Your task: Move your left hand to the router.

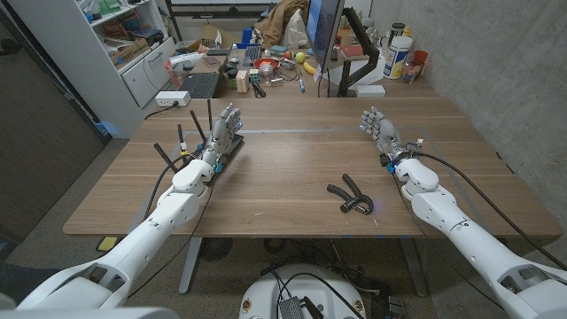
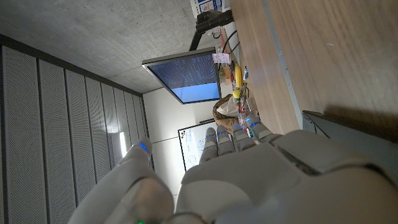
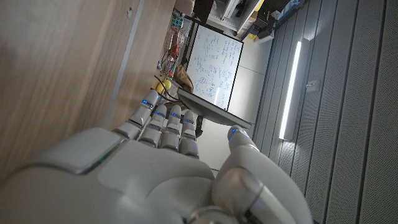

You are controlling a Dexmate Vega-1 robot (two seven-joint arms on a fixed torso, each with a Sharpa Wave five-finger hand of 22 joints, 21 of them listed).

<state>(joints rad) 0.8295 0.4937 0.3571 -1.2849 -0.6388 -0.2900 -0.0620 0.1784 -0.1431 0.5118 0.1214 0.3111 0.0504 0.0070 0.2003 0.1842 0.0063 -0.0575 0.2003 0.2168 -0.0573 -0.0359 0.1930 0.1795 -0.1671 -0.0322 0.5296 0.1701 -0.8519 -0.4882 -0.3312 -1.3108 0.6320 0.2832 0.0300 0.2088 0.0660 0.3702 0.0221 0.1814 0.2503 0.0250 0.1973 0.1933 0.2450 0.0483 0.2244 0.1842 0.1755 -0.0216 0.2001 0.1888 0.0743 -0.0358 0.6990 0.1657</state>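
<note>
Near the desk's (image 1: 292, 168) left edge lies the black router (image 1: 221, 152), its antennas (image 1: 197, 124) standing up. The left hand (image 1: 221, 131) is over the router, fingers (image 1: 232, 113) straight and apart, grasping nothing; whether it touches the router I cannot tell. Toward the front edge, right of the middle, lies a black hand-grip tool (image 1: 353, 195). Near the right edge the right hand (image 1: 379, 129) stands palm upright, fingers released and spread, well apart from the router.

Both arms reach forward, left hand (image 1: 222, 129) and right hand (image 1: 379, 129) empty, fingers extended.
</note>
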